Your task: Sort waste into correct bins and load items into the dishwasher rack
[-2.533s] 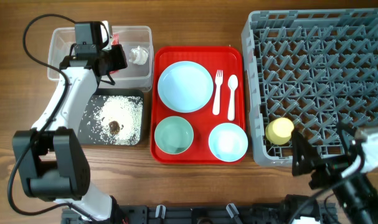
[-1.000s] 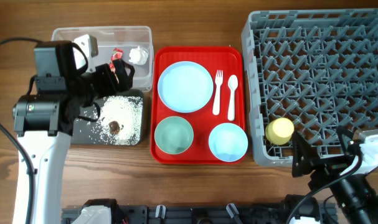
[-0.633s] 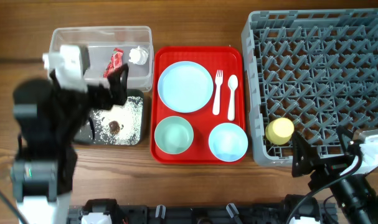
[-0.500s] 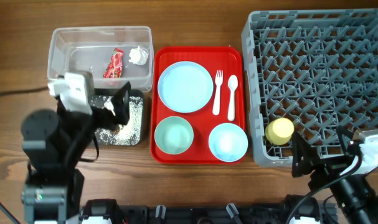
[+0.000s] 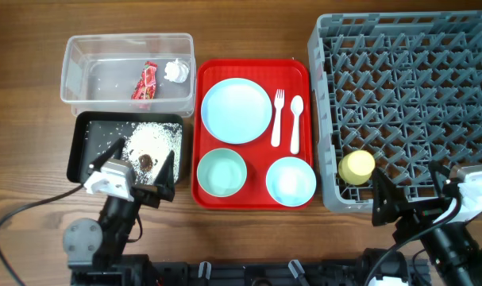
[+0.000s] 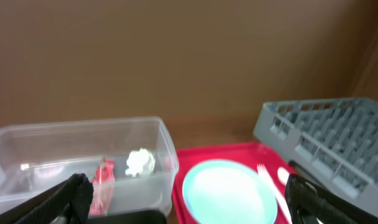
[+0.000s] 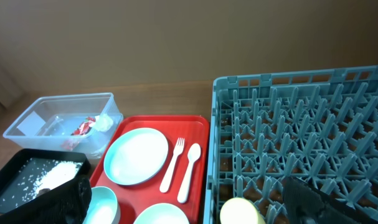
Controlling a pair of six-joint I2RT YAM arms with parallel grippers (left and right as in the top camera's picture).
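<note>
Wooden table (image 5: 248,24): red tray (image 5: 252,63) carries one plate (image 5: 236,111), one mint bowl (image 5: 221,173), one light-blue bowl (image 5: 291,180), one fork (image 5: 278,117), one spoon (image 5: 296,123). One cup (image 5: 356,167) sits in the rack (image 5: 415,87). Your left tool (image 5: 139,159) and right tool (image 5: 411,199) both stand wide, empty.

Mid-bench (image 5: 18,119), as landmark: serving tray (image 5: 199,135).

On the serving tray, far half: plate (image 5: 237,110) at left; fork (image 5: 277,117) just right of it, then spoon (image 5: 296,123), side by side, handles toward the near edge. Near half: left bowl (image 5: 221,173) and right bowl (image 5: 291,181), slightly apart.

Left of the serving tray, beside its far half: tub (image 5: 98,75), holding wrapper (image 5: 146,80) and, to the right of that, tissue (image 5: 175,71).

Left of the serving tray, beside its near half: shallow bin (image 5: 86,139), directly before the tub, with grains (image 5: 157,139) inside and scrap (image 5: 146,161) among them.

Right of the serving tray, close alongside and reaching farther back: rack (image 5: 415,79), with cup (image 5: 356,167) in its near-left corner.
</note>
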